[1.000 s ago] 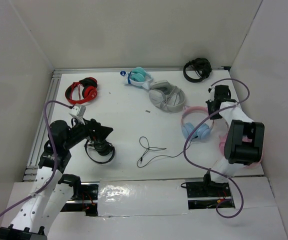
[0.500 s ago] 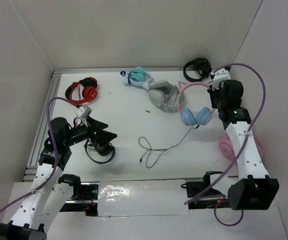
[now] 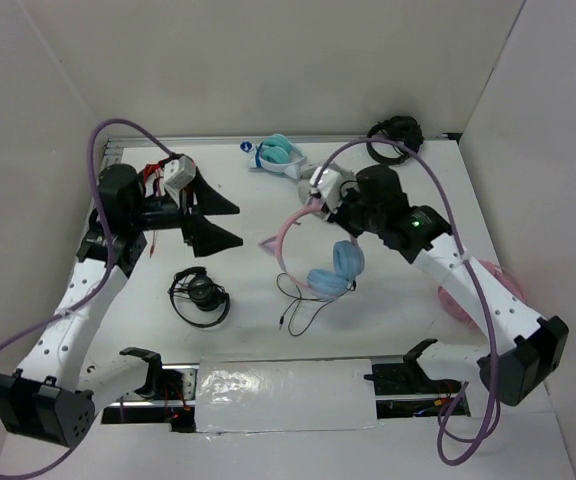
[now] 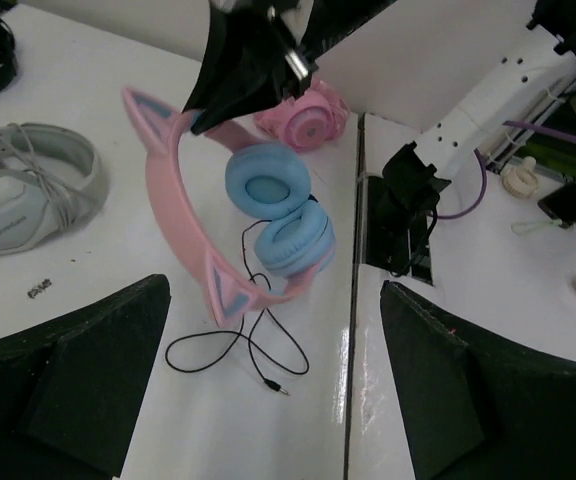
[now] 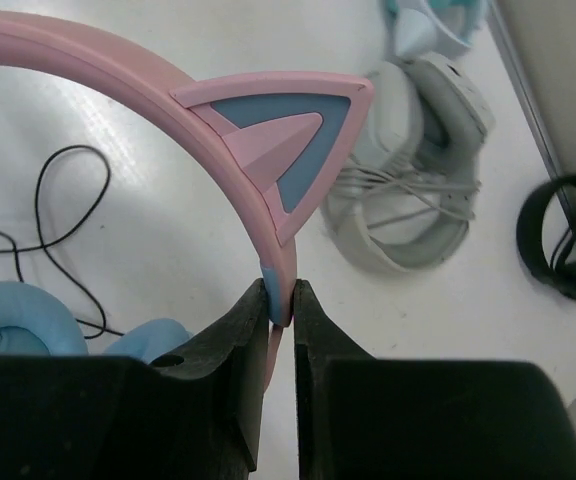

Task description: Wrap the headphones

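The headphones (image 3: pixel 286 238) have a pink headband with cat ears, light blue ear cups (image 3: pixel 332 270) and a thin black cable (image 3: pixel 301 302). My right gripper (image 3: pixel 318 198) is shut on the headband and holds them tilted above the middle of the table. The cups hang low and the cable trails onto the table. In the right wrist view the fingertips (image 5: pixel 280 300) pinch the headband (image 5: pixel 148 70) just below a cat ear. My left gripper (image 3: pixel 230 222) is open and empty, left of the headphones, facing them. In the left wrist view (image 4: pixel 273 400) the headphones (image 4: pixel 183 220) hang in front.
Red headphones (image 3: pixel 158 182) lie at the back left behind my left arm. A teal-and-white pair (image 3: pixel 278 152) and a black pair (image 3: pixel 393 135) lie at the back. A grey pair (image 5: pixel 418 180) lies under my right arm, a small black pair (image 3: pixel 200 297) front left, an all-pink pair (image 3: pixel 490 290) far right.
My right arm swung from the right side to the middle, carrying the headphones and dragging the cable. My left arm rose from the small black pair and moved back, jaws wide.
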Available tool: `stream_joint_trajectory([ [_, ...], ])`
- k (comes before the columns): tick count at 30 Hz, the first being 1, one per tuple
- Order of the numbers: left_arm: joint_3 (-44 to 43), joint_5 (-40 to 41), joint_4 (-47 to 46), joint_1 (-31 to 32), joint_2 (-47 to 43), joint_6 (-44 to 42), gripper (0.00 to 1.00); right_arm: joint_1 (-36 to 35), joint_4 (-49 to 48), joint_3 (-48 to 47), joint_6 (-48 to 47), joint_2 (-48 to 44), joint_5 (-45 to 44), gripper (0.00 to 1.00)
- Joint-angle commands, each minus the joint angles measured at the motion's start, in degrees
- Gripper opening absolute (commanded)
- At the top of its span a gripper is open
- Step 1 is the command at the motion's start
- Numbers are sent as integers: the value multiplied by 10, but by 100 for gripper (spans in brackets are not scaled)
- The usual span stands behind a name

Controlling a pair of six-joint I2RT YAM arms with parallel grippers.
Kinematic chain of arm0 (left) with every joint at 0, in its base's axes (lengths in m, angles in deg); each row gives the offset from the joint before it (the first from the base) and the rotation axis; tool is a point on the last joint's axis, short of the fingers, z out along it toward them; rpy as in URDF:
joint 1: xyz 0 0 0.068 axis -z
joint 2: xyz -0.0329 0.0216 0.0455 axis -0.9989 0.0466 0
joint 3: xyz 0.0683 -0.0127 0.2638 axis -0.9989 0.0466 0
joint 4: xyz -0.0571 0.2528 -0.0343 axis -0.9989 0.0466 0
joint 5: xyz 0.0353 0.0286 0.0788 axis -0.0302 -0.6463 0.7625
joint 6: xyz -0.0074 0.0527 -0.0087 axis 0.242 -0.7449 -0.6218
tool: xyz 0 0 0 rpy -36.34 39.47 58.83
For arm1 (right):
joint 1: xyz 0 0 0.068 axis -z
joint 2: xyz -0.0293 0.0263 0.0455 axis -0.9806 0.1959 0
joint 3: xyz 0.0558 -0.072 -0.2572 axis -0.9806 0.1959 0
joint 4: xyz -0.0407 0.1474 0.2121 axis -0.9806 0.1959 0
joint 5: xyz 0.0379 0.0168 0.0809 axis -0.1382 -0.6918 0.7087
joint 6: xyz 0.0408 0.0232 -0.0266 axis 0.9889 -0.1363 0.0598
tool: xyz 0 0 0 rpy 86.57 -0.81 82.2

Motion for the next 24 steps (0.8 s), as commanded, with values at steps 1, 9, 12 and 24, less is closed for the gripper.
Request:
stream_joint_trajectory([
  [1, -39, -49, 31, 33, 42, -45, 99, -50, 23, -54, -48, 21, -5, 0],
  [9, -41, 17, 52, 106, 103, -57, 99, -123, 6, -77, -79, 42, 14, 0],
  [12, -41, 65, 50, 128, 121, -51, 99, -142, 0, -77, -90, 36, 25, 0],
  [24, -39, 87, 38, 156, 163, -39, 57, -172, -32, -57, -83, 26, 27, 0],
])
